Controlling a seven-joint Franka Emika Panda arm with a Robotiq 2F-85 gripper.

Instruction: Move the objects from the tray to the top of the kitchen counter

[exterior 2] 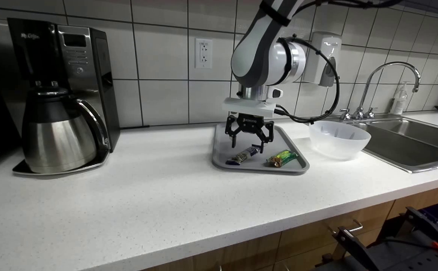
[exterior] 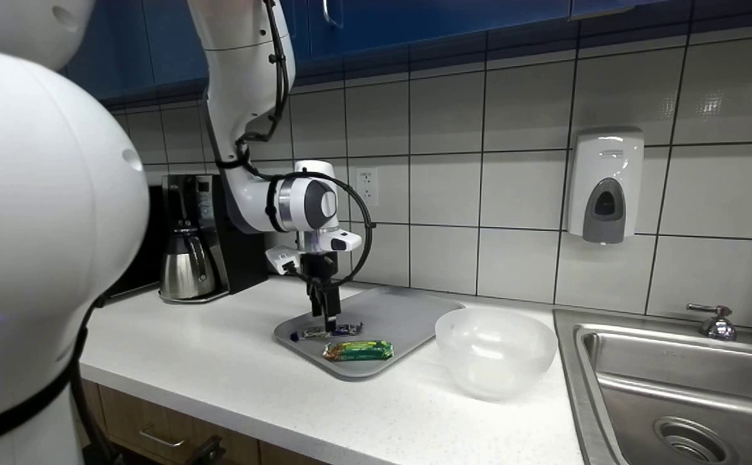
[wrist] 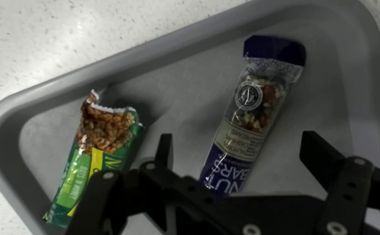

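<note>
While a purple nut bar (wrist: 252,112) and a green bar (wrist: 100,153) lie on the gray tray (wrist: 190,85), my gripper (exterior 2: 248,148) hangs spread wide and empty over the nut bar, apparently lining up the grasp; next I must descend, close and carry it to the white counter (exterior 2: 147,184)

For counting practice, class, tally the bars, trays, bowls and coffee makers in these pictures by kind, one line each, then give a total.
Bars: 2
Tray: 1
Bowl: 1
Coffee maker: 1
Total: 5
</note>
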